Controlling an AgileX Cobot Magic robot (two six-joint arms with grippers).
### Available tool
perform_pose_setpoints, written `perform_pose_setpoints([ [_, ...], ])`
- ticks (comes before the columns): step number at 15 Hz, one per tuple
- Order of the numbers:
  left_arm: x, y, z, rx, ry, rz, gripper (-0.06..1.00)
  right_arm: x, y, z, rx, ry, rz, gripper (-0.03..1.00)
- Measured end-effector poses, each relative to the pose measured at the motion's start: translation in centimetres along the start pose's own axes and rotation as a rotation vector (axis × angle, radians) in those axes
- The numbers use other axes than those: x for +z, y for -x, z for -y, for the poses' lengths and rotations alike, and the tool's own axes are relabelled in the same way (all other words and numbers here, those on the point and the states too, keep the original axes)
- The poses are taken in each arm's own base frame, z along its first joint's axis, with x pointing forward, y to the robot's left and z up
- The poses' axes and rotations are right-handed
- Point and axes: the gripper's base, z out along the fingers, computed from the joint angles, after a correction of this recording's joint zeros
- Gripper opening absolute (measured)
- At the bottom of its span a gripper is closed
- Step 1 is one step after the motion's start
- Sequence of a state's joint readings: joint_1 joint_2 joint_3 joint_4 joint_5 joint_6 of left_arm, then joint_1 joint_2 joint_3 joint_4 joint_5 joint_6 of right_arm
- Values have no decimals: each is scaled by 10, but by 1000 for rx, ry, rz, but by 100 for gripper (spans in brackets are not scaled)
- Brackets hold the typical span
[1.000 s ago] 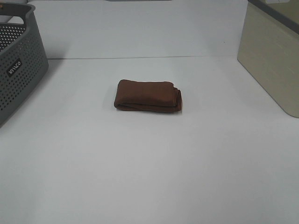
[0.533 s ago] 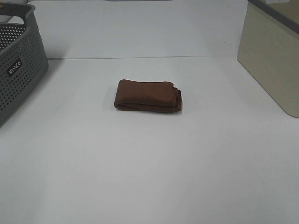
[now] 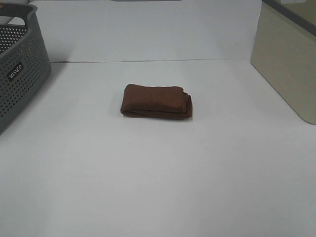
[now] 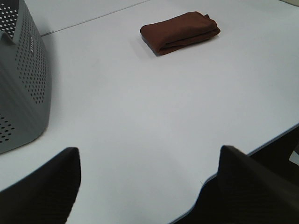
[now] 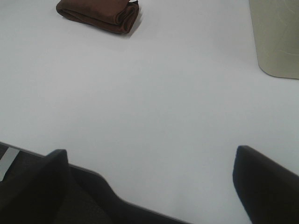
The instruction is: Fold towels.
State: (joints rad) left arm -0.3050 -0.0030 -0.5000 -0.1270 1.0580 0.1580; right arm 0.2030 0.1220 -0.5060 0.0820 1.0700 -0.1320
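The dark reddish-brown towel (image 3: 157, 101) lies folded into a compact rectangle on the white table, a little behind its middle. It also shows in the left wrist view (image 4: 180, 31) and in the right wrist view (image 5: 99, 14). No white tag shows. Neither arm is in the exterior high view. My left gripper (image 4: 149, 186) is open and empty, near the table's front edge, far from the towel. My right gripper (image 5: 152, 186) is open and empty, also back at the front edge.
A grey perforated basket (image 3: 19, 64) stands at the far left; it also shows in the left wrist view (image 4: 21, 79). A beige bin (image 3: 289, 61) stands at the far right, also in the right wrist view (image 5: 275, 37).
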Motion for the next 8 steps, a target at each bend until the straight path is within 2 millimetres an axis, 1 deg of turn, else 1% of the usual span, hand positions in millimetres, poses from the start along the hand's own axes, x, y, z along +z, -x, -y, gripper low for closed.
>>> perform_pose_setpoints([
  [5, 0, 0, 0, -7, 13, -1, 77, 0, 0, 0, 3, -4, 0, 89],
  [8, 2, 1, 1, -93, 190, -8, 77, 1, 0, 1, 97, -117, -4, 89],
])
